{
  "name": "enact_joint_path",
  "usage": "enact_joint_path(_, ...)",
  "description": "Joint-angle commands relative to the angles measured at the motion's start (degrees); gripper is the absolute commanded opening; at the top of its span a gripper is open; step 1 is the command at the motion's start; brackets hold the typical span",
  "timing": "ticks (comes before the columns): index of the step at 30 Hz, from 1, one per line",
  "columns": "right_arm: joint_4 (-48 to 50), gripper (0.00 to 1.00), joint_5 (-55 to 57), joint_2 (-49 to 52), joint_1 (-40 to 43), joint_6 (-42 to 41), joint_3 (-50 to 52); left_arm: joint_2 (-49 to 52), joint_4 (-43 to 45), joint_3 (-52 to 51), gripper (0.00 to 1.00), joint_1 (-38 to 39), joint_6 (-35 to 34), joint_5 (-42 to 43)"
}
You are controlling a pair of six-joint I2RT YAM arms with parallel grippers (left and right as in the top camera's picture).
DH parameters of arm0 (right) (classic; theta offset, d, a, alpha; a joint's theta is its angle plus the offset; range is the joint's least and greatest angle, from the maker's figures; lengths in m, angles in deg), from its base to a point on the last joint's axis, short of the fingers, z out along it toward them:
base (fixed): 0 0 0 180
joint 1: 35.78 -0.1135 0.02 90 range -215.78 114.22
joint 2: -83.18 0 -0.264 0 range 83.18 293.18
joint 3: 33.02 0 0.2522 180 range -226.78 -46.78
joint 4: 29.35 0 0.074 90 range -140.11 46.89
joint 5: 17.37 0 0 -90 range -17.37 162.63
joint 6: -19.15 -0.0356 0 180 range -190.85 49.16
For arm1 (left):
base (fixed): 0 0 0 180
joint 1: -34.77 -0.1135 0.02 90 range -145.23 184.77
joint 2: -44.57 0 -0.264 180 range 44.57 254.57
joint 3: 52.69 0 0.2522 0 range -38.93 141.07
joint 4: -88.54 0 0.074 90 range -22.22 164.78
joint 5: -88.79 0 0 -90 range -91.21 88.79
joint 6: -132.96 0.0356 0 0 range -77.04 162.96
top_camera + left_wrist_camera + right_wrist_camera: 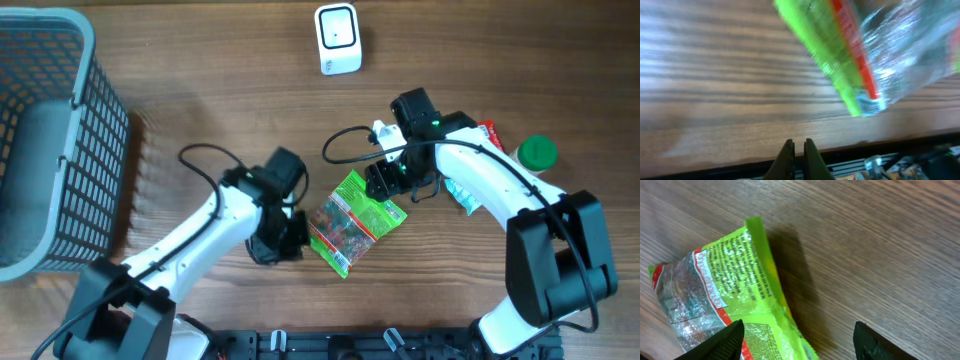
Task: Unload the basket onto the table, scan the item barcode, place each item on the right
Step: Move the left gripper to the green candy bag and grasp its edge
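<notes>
Blurred print made any barcode unreadable on the green packet (355,222), which lay on the table (200,90) between the grippers. The left gripper (799,143) was pressed together, empty; the right gripper (800,340) was spread over the packet's edge. The right arm (500,185) half covered a green-capped item (537,152); the scanner (337,38) stood well apart.
</notes>
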Motion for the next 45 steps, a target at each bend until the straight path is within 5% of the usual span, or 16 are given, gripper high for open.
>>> enact_joint_path(1,-0.20,0.71,-2.60,0.02,0.22,0.11,0.74,-0.02,5.29,-3.52,0.04,2.91,-8.02,-0.13)
enact_joint_path(18,-2.71,0.71,-5.03,0.28,0.22,-0.33,0.74,11.65,22.10,-3.78,0.04,3.21,-10.47,3.72)
enact_joint_path(29,-2.91,0.70,-6.82,0.31,0.22,-1.55,0.72,11.63,37.66,-3.54,0.04,-4.85,-11.23,1.68)
enact_joint_path(35,-3.17,0.70,-6.84,0.28,0.24,0.04,-2.97,9.60,17.97,9.68,0.04,-9.16,2.62,-0.15)
enact_joint_path(40,-5.51,0.74,-4.11,0.20,1.88,-3.19,-5.09,9.97,9.60,12.72,0.04,-6.84,3.54,2.91)
enact_joint_path(45,-7.23,0.74,-0.74,0.22,8.09,-6.27,-5.07,10.56,10.75,10.03,0.04,2.36,2.84,3.76)
